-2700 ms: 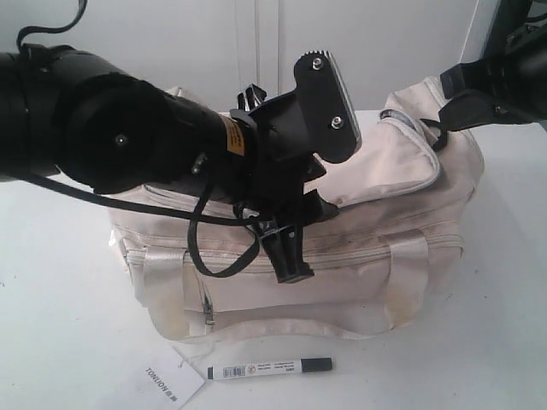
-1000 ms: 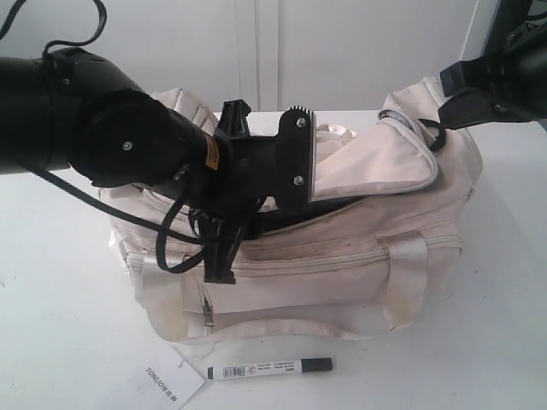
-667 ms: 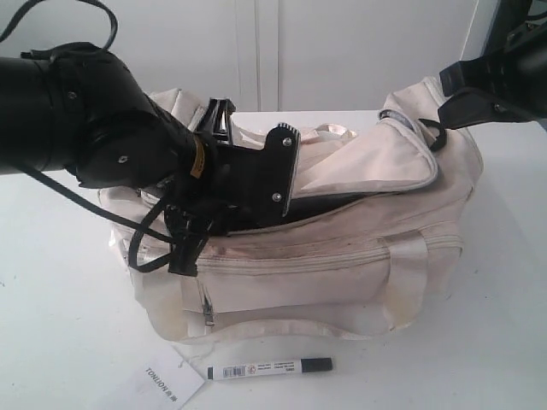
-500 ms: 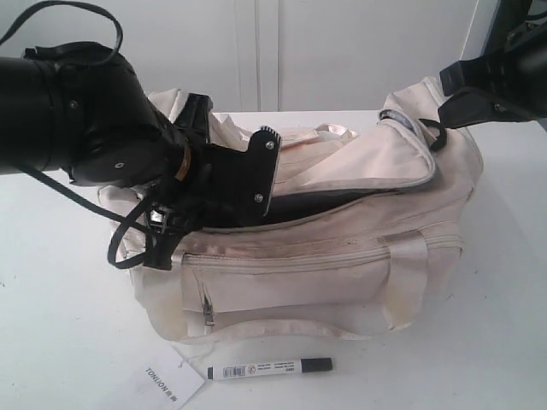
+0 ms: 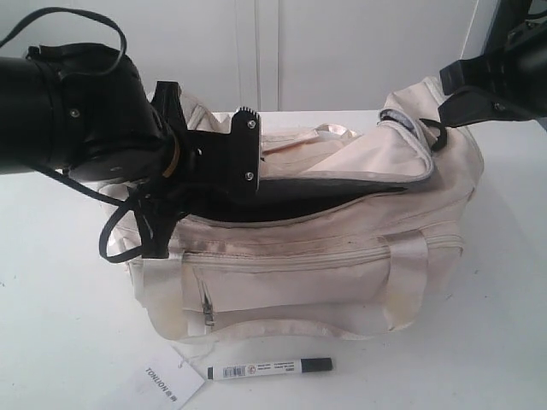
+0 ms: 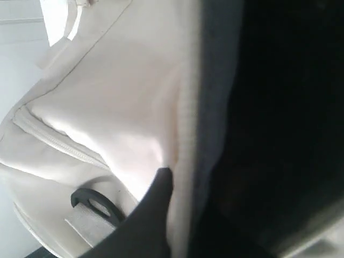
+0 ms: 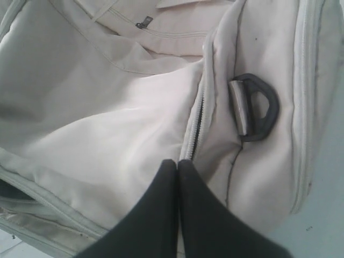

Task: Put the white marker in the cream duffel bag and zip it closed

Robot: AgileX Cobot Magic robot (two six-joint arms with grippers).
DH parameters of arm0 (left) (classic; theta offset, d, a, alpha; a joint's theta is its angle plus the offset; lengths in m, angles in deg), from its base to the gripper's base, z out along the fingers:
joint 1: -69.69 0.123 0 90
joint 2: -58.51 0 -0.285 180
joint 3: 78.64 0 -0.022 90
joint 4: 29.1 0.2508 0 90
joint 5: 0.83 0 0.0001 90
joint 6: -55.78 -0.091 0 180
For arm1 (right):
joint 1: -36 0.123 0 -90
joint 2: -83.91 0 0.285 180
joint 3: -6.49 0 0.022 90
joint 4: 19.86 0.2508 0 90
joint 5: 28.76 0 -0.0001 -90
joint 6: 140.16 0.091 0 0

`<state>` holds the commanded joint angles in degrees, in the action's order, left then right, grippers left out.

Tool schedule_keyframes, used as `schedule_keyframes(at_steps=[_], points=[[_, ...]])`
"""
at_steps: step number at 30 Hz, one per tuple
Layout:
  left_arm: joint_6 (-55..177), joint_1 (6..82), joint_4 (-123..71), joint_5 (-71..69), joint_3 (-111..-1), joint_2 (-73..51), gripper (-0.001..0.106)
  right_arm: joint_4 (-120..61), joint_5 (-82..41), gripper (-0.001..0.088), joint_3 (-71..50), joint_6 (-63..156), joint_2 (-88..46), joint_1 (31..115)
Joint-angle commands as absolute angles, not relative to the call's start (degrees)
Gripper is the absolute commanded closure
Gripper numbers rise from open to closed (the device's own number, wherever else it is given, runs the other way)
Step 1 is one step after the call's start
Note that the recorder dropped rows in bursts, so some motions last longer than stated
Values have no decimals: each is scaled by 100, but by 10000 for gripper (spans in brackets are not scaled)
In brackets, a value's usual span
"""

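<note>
The white marker [image 5: 269, 368] lies on the bench [image 5: 513, 307] in front of the cream duffel bag [image 5: 342, 273], well apart from both arms, its dark cap pointing to the right of the exterior view; it is not yet in the bag. The bag's top flap [image 5: 367, 154] stands raised along the curved zipper, showing dark lining beneath, and the arms seem placed to get it that way. The left gripper [image 5: 246, 166] sits at the left end of the opening, hard against the flap's edge. I judge it is lifting the flap so the mouth is wide enough to drop the marker through. Its wrist view shows one dark finger [image 6: 156, 209] beside the cream hem and blackness beyond, so I cannot tell whether it is clamped on anything. The right gripper [image 7: 177, 169] has its fingers pressed together, tips at the zipper's right end beside a black ring [image 7: 258, 107], hovering just above that end of the bag (no fabric shows between them). As for writing, a white paper tag [image 5: 167, 382] just left of the marker reads "TONLION". The marker carries a barcode label whose small print is too fine to read.
</note>
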<state>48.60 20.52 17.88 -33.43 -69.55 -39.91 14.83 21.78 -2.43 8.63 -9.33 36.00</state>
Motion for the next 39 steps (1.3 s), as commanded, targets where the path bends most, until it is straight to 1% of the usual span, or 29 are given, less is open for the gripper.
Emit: schedule_keyframes(at_steps=[7,14,19,22,29,35,39], points=[[5364,2101,1521,-3157,-7093,-3991,1053,1483,2177,868,-243,749,-933,3600],[4977,2528,-19,-3015,-7629,-3991,1053,1495,2177,868,-243,691,-933,3600],[4460,2751,-1118,-2968,-7748,-3991,1053,1520,2167,868,-286,662,-933,3600],[4395,2840,-1390,-2930,-7748,-3991,1053,1533,2155,868,-295,652,-933,3600],[4398,3036,-1903,-2872,-7761,-3991,1053,2125,2394,868,-295,-141,-933,3600],[3874,3429,-3156,-2892,-7995,-3991,1053,2628,2710,868,-295,-876,-933,3600],[3346,3562,-3951,-2892,-8109,-3991,1053,3032,3035,868,-295,-1490,-933,3600]])
